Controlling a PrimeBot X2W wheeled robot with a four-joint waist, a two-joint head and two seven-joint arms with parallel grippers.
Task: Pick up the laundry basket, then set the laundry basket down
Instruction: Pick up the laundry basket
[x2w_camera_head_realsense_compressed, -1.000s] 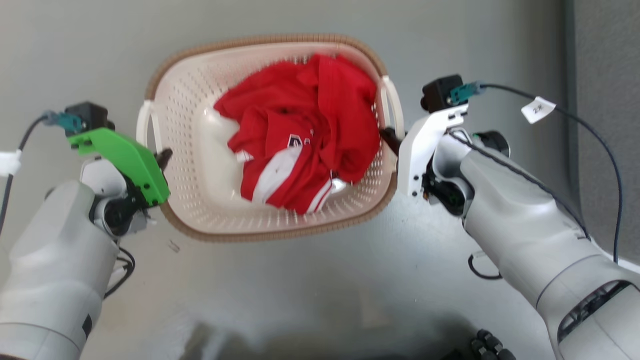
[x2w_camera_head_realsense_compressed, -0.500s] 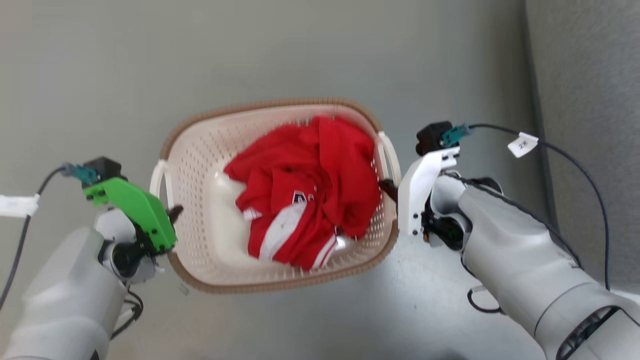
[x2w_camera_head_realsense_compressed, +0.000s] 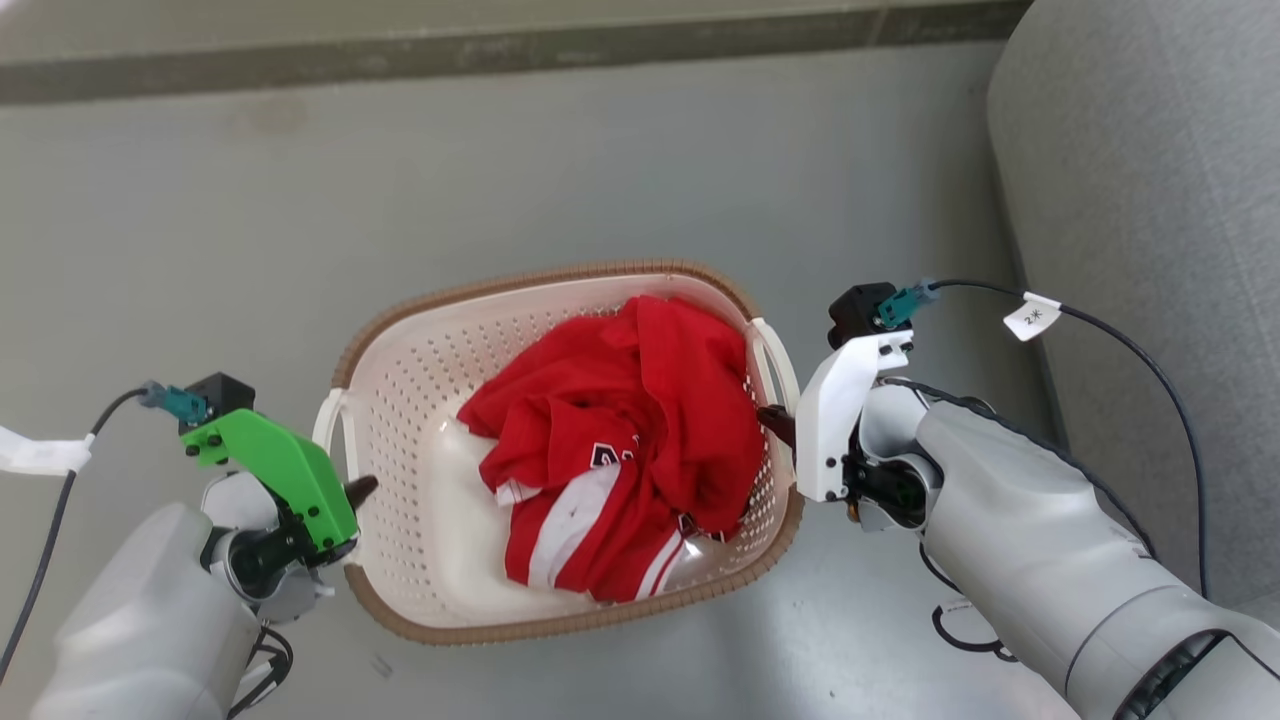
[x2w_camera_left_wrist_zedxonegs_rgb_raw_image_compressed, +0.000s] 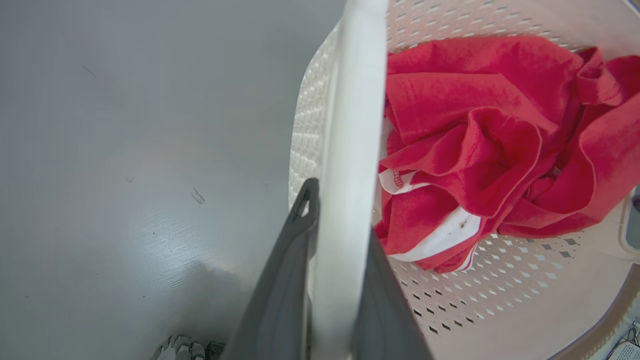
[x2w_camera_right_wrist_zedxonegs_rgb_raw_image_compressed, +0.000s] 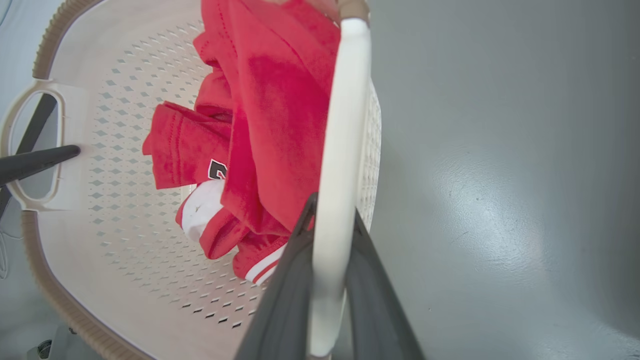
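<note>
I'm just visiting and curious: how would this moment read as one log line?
left gripper: shut on left handle | right gripper: shut on right handle | laundry basket: holds red jersey

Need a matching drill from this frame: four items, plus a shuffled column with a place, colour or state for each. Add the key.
Column 1
1. left hand
2. right hand
3. red shirt
4. laundry basket rim

Column 2
A. brown, woven look
B. crumpled inside the basket
C. shut on the right handle, white bracket behind it
D. shut on the left handle, green bracket behind it

Pairs: 1-D, 2-C, 3-B, 4-A
</note>
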